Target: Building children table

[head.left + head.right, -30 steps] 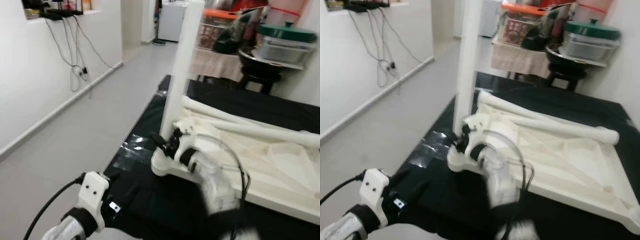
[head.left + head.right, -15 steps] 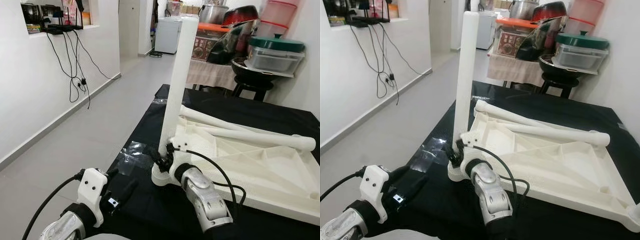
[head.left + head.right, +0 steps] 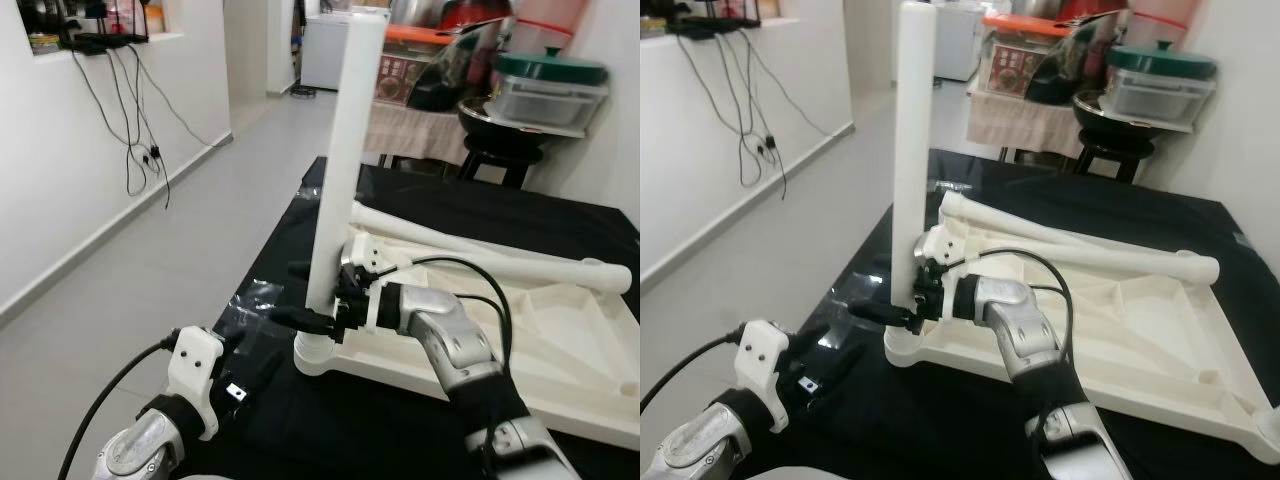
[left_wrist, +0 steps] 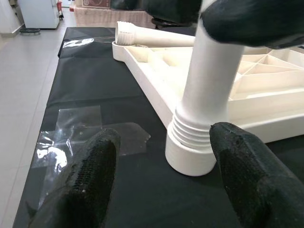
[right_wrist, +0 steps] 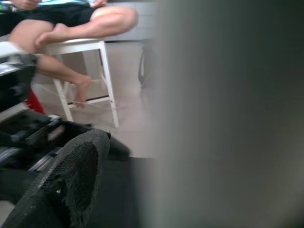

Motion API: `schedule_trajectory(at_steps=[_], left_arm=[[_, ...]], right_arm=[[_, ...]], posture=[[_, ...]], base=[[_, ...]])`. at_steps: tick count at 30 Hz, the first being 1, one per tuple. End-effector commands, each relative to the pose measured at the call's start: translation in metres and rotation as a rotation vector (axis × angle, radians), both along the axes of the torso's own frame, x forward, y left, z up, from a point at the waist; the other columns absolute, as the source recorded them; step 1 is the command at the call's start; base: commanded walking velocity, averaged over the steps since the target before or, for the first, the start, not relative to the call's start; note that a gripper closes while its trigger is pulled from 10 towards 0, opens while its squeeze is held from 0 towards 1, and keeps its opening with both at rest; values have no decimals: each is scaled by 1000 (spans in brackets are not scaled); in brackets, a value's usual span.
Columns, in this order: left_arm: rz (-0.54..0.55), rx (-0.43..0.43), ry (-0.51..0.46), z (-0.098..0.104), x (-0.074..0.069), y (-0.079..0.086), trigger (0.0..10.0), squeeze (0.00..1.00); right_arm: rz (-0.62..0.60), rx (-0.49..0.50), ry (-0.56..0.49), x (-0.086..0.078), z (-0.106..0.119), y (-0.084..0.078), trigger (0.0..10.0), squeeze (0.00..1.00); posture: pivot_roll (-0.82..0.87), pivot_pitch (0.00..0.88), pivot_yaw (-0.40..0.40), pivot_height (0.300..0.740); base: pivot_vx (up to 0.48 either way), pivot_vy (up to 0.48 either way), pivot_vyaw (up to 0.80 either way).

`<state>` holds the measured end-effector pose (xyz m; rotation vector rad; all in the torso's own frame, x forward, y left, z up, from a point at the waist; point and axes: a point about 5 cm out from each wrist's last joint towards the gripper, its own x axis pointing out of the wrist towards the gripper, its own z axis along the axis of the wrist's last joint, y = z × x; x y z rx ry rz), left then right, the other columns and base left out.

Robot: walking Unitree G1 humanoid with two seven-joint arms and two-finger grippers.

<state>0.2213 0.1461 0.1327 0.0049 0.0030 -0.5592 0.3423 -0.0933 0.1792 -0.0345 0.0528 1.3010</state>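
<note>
Left wrist view shows the left gripper's fingers [image 4: 88, 180] spread open, low over the black surface [image 4: 95, 90], aimed at the threaded foot of the upright leg [image 4: 209, 90] without touching it. The right gripper [image 3: 318, 312] is open around that leg low down, just above the socket at the near corner of the upturned tabletop [image 3: 560, 330], which lies flat on the surface with a second leg [image 3: 480, 252] lying across it. The leg looks like light, stiff, smooth hollow plastic, so it should turn easily but could slip; a hold near the threads seems best. The right arm [image 3: 455, 345] reaches in from the right, bent at the elbow; the left forearm stays low by the near edge.
</note>
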Motion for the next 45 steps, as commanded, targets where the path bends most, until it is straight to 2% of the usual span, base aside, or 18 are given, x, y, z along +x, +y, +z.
schedule_trajectory(at_steps=[1, 2, 3, 11, 18, 20, 21, 22, 24, 28, 32, 33, 35, 36, 38, 39, 42, 45], left_arm=[[-1, -4, 13, -5, 0, -2, 10000, 0], [-1, -5, 12, -5, 0, -2, 10000, 0], [-1, -6, 11, -5, 0, -2, 10000, 0], [-1, -9, 8, -5, 1, -3, 10000, 0], [0, -16, -3, -3, 0, -5, 10000, 0], [0, -17, -7, -3, 0, -5, 10000, 0], [0, -18, -9, -2, -2, -4, 10000, 0], [0, -18, -9, -2, -2, -4, 10000, 0], [1, -18, -11, -2, -3, -1, 10000, 0], [2, -15, -10, -2, -3, 2, 10000, 0], [-7, -19, -3, -3, -1, 1, 10000, 0], [-4, -21, -4, -4, -1, 1, 10000, 0], [-4, -21, -4, -4, -1, 1, 10000, 0], [0, -22, -5, -4, -2, 1, 10000, 0], [-2, -23, -4, -4, -2, 1, 10000, 0], [-8, -26, 0, -4, -2, 0, 10000, 0], [-13, -28, 2, -4, -2, 0, 10000, 0], [-20, -30, 5, -5, -2, 0, 10000, 0]], right_arm=[[8, -5, 12, 5, 0, -4, 8510, 0], [15, -9, 20, 6, 0, -6, 8510, 0], [31, -11, 28, 7, 1, -8, 0, 0], [48, -13, 36, 10, 3, -14, 0, 0], [-88, -82, 26, 8, -15, -28, 0, 0], [-184, -113, 40, 7, -26, -34, 0, 0], [-470, -110, 89, 4, -46, -32, 0, 0], [-470, -110, 89, 4, -46, -32, 0, 0], [-850, -61, 227, -30, -79, -13, 0, 0], [-871, -66, 213, -45, -82, 1, 0, 0], [-864, -68, 216, -28, -80, -6, 0, 0], [-865, -77, 215, -25, -79, -8, 4588, 0], [-865, -77, 215, -25, -79, -8, 4588, 0], [-882, -86, 206, -23, -74, -8, 10000, 0], [-864, -78, 196, -21, -70, -8, 10000, 0], [-812, -44, 179, -19, -62, -5, 10000, 1000], [-773, -21, 166, -18, -56, -2, 10000, 1000], [-585, 36, 108, -15, -37, 5, 10000, 1000]], posture=[[139, 0, -116, 740], [139, 0, -116, 740], [139, 0, -116, 740], [145, 0, -123, 740], [141, 0, -130, 740], [138, 0, -135, 740], [135, 0, -144, 740], [135, 0, -144, 740], [132, 0, -125, 740], [123, 0, -113, 740], [141, 0, -125, 740], [139, 0, -122, 740], [139, 0, -122, 740], [140, 0, -121, 740], [140, 0, -121, 740], [143, 0, -117, 740], [143, 0, -117, 740], [149, 0, -114, 740]], base=[[0, 0, 0], [0, 0, 0], [0, 0, 0], [0, 0, 0], [0, 0, 0], [0, 0, 0], [0, 0, 0], [0, 0, 0], [0, 0, 0], [0, 0, 0], [0, 0, 0], [0, 0, 0], [0, 0, 0], [0, 0, 0], [0, 0, 0], [0, 0, 0], [0, 0, 0], [0, 0, 0]])
